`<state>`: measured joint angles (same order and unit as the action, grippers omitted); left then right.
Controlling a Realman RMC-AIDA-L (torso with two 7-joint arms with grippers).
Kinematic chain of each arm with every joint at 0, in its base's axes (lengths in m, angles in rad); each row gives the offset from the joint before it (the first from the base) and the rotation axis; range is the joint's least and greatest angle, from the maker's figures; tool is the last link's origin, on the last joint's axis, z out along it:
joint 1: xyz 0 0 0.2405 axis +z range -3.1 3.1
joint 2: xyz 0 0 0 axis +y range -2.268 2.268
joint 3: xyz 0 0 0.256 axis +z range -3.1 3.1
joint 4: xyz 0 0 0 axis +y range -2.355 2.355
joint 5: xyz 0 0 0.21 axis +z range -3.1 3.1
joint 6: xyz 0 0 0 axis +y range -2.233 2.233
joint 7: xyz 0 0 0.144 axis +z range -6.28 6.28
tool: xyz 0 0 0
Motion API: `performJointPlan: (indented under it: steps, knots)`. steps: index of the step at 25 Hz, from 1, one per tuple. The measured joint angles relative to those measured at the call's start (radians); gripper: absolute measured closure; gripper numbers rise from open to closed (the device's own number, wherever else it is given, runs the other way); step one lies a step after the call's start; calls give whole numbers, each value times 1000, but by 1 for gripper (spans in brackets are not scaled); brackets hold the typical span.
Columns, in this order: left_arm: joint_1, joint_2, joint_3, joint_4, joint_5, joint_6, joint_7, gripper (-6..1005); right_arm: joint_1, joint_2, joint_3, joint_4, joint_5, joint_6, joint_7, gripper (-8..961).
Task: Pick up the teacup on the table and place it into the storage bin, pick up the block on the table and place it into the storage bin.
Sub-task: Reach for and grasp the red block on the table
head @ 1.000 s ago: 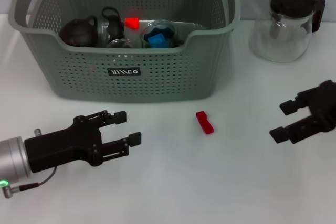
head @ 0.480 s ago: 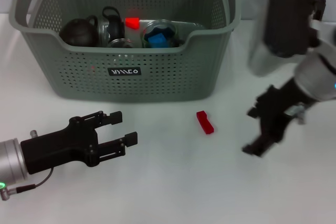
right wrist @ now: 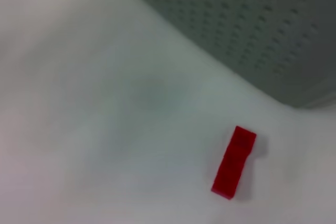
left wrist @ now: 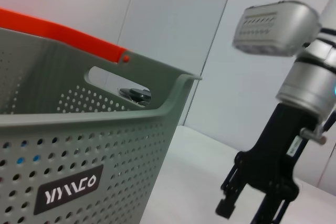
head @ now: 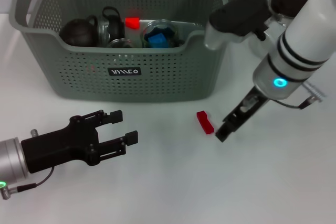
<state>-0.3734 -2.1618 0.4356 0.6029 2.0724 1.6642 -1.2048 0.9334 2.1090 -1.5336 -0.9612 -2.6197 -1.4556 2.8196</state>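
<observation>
The red block point(head: 205, 122) point(right wrist: 234, 162) lies on the white table in front of the storage bin point(head: 157, 82) point(left wrist: 79, 129). My right gripper point(head: 226, 129) point(left wrist: 249, 211) points down just right of the block, apart from it and open, with nothing held. The left gripper point(head: 126, 126) hovers open and empty low over the table at front left. What looks like the teacup point(head: 157, 35), a clear glass cup with something blue in it, sits inside the bin.
The bin also holds a dark round teapot point(head: 79, 31), a black-lidded item and a small red cone point(head: 131, 22). A glass jug point(head: 286, 1) with a black lid stands at back right, mostly hidden behind my right arm.
The right arm has swung in from the right edge towards the block and turned its fingers downward beside it. The left gripper has barely shifted.
</observation>
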Motion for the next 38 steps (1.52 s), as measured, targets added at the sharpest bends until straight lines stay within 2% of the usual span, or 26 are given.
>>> performJointPlan:
  steps: [3, 16, 21, 25, 29, 34, 38]
  knots:
    - [3, -1, 0, 0, 0, 0, 1, 257, 2, -2, -5, 38, 33, 56, 28, 212]
    - [6, 0, -3, 0, 0, 0, 3, 256, -13, 0, -23, 58, 55, 149, 37, 209]
    - [7, 1, -9, 0, 0, 0, 4, 256, -57, -3, -62, 52, 125, 210, -105, 210]
    - [7, 2, -9, 0, 0, -2, 4, 255, -111, -6, -72, 4, 188, 228, -343, 211]
    - [7, 1, -9, 0, 0, -8, 4, 255, -146, -9, -72, -55, 161, 230, -427, 211]
    - [7, -1, -9, 0, 1, -9, 4, 255, -158, -8, -75, -88, 117, 232, -556, 212]
    - [8, -1, -9, 0, 1, -11, 4, 254, -157, -2, -92, -81, 132, 271, -582, 213]
